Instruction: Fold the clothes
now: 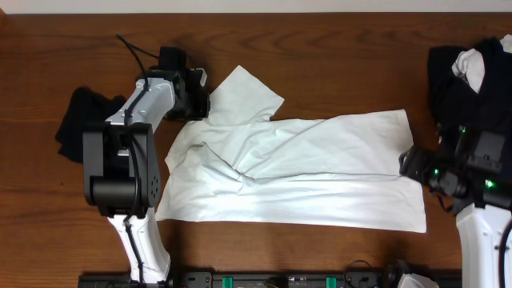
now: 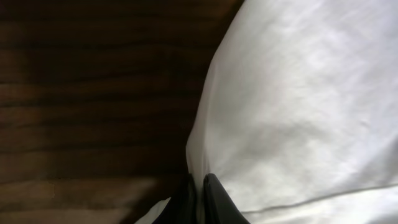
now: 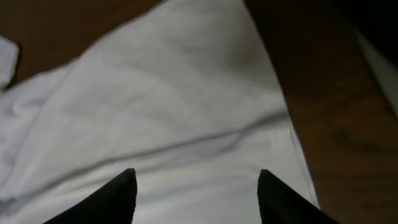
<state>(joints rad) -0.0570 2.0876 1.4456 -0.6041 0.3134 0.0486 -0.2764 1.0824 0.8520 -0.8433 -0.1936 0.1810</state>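
Fabric edge sits pinched in the left jaws, clenched at the sleeve side of the white T-shirt (image 1: 304, 172); the right jaws gape wide over its opposite end. It lies spread on the table (image 1: 320, 48). It looks light and limp, best taken by hems and corners.

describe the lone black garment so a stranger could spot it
Start at the big white T-shirt spread across the wooden table. Past its sleeve end, outside the left arm, lies a small crumpled black garment. Unlike the pile at the opposite end, it is all black with no white.
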